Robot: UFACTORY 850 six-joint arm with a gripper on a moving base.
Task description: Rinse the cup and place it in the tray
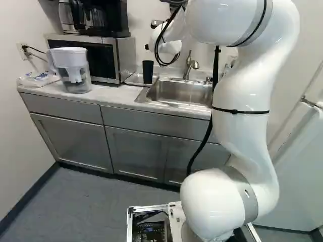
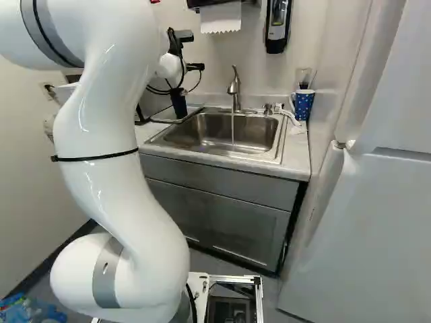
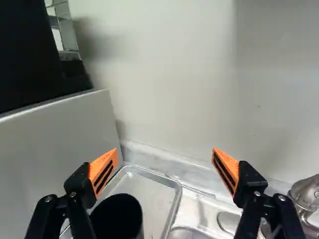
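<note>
My gripper (image 2: 191,52) hangs above the counter left of the sink, higher than the black cup (image 2: 178,103). In the left base view the cup (image 1: 148,72) stands upright on the shallow metal tray (image 1: 133,79). From the wrist, the gripper (image 3: 166,162) shows its two orange-padded fingers spread wide with nothing between them. The cup's dark round mouth (image 3: 117,211) lies below, nearer one finger, clear of both pads. The tray (image 3: 169,181) reaches out past the cup toward the wall; its near part is hidden.
A thin stream runs from the faucet (image 2: 234,91) into the sink (image 2: 209,134). Beside the tray stands a microwave (image 1: 101,55) with a coffee maker (image 1: 98,17) on top. A water pitcher (image 1: 73,68) is farther left, a blue dotted mug (image 2: 304,104) right of the sink.
</note>
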